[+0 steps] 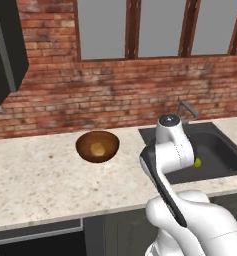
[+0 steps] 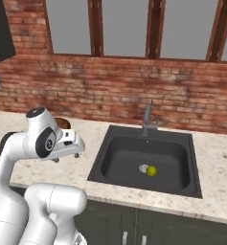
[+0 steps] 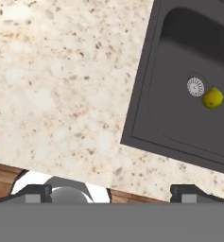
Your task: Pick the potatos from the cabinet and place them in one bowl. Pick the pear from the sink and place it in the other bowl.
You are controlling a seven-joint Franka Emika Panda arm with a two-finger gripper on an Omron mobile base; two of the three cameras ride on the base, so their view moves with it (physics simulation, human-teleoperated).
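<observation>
Right now my jaws hang over the speckled table, pointing straight down at it. Their two dark tips sit far apart at the bottom of the hand view, so they stand wide open with nothing between them.

Seen from the hand, the sink lies to the right of where I point, its near-left corner close to my line of sight. The pear rests on the sink floor, just beside the round silver drain, touching it or nearly so; I cannot tell which. From the right base view the pear lies near the middle of the sink, right of the drain, and the faucet stands at the far rim. From the left base view only a sliver of pear peeks out past my arm, inside the sink.

On the table, left of the sink, sits the dark-brown bowl. A golden-tan potato lies inside it. In the right base view that bowl is mostly hidden behind my arm.

A dark cabinet hangs at the far left, up against the brick wall.
</observation>
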